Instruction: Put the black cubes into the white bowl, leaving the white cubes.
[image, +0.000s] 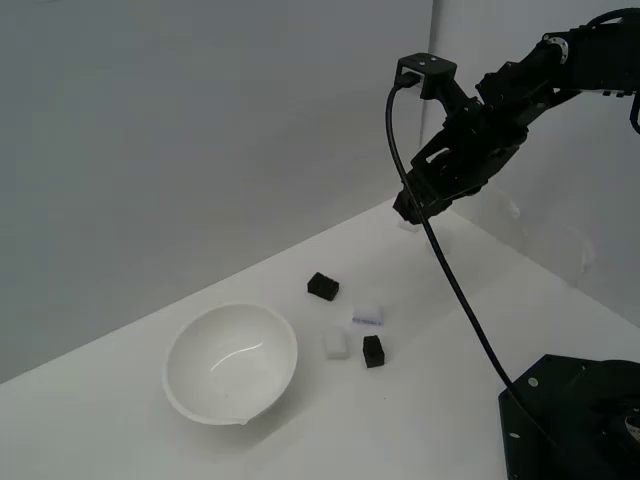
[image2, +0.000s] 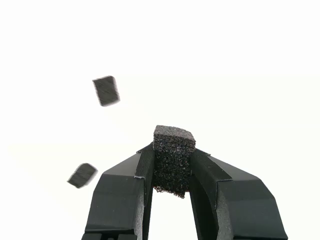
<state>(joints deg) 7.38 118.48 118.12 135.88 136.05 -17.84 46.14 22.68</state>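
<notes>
My gripper (image: 410, 212) hangs above the table's far side, at the exterior view's right, shut on a black cube (image2: 172, 159) held between its fingertips (image2: 145, 165). Two more black cubes lie on the table: one (image: 322, 287) (image2: 106, 90) farther back, one (image: 373, 351) (image2: 81, 175) nearer the front. The white bowl (image: 230, 362) stands empty to the exterior view's left of them, well away from the gripper. Between the two lying black cubes sit two white cubes: one with a bluish mark (image: 367, 316) and a plain one (image: 335, 344). The overexposed wrist view hides the white things.
A black cable (image: 455, 285) loops down from the wrist to the arm's black base (image: 570, 420) at the exterior view's lower right. A grey wall (image: 200, 150) backs the table, and a pale wall closes the right side.
</notes>
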